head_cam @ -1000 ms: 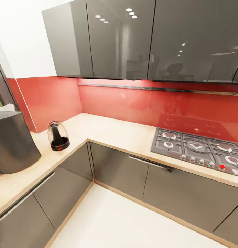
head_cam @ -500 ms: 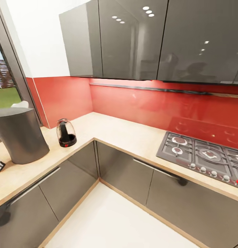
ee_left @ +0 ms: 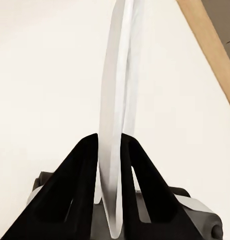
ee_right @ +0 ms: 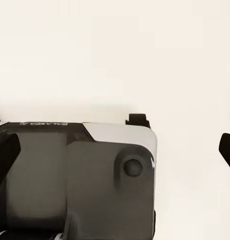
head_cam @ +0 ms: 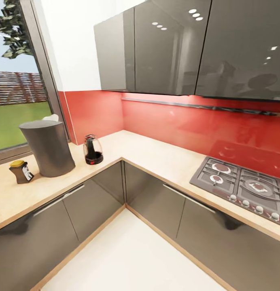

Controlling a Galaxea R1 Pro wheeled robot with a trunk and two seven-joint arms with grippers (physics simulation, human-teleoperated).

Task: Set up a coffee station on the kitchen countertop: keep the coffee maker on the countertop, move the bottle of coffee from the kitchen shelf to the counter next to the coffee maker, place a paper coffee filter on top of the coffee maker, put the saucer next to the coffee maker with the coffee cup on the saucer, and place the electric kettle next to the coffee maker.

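Beige L-shaped countertop is running beneath glossy grey wall cabinets and a red backsplash in the head view; the dark grey coffee maker is standing near the window-side edge, the bottle of coffee just beside it, the electric kettle sitting by the inner corner, a gas hob lying well apart. Seen from the left wrist, the left gripper is clamping a thin white saucer edge-on over pale floor. Seen from the right wrist, the right gripper is hanging with its fingers spread wide apart.

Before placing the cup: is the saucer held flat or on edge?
On edge: the saucer stands upright between the left gripper's jaws.
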